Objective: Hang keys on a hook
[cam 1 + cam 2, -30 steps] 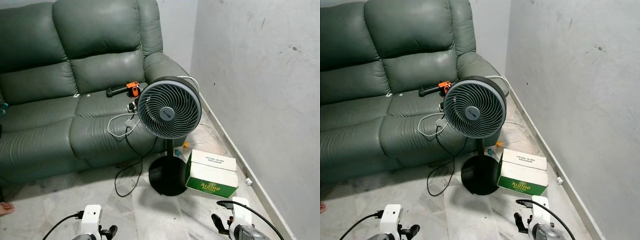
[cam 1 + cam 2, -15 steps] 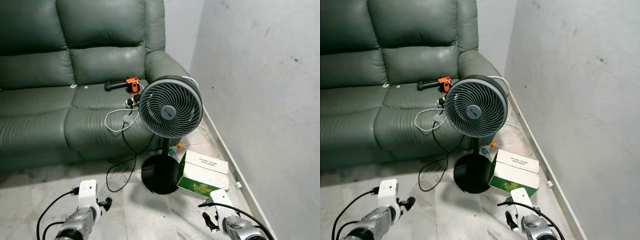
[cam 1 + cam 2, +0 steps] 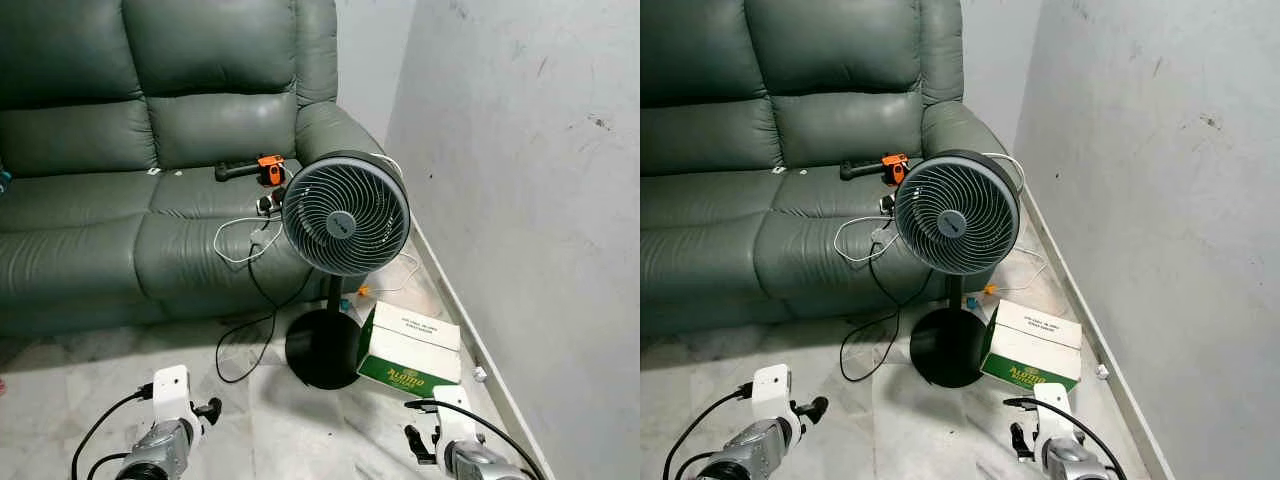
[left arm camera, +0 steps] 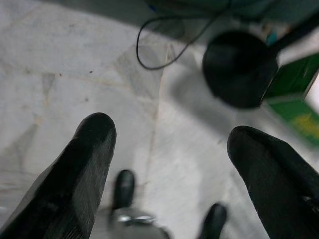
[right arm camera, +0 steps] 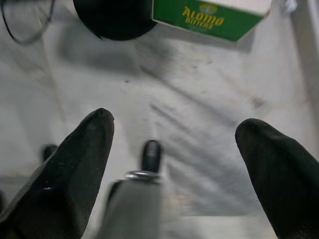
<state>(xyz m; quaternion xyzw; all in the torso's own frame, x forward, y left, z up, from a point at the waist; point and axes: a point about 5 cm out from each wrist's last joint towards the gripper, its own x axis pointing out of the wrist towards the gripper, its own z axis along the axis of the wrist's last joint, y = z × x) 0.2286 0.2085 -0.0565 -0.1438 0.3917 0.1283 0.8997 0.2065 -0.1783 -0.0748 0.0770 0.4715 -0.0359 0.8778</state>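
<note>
1. We look down on a corner of a room: a green sofa (image 3: 150, 200) at the far side, a standing fan (image 3: 345, 215) in front of it on the right, a green and white box (image 3: 412, 348) on the floor beside the fan's base, and a grey wall (image 3: 520, 180) running down the right.
2. Our left gripper (image 4: 169, 144) hangs low over the near left floor with its two black fingers spread wide and nothing between them.
3. Our right gripper (image 5: 174, 144) hangs low at the near right, just this side of the box, fingers likewise apart and empty.
4. We cannot make out any keys, nor any hook. On the sofa seat, far from both grippers, lie a black and orange tool (image 3: 250, 172) and a white cable (image 3: 240, 240), but we cannot say that keys are among them.
5. Since we cannot place the keys, we cannot judge which way they lie or which arm is nearer. If they are on the seat by the tool, they lie far ahead, out of reach of either gripper, and we would have to walk forward first.
</note>
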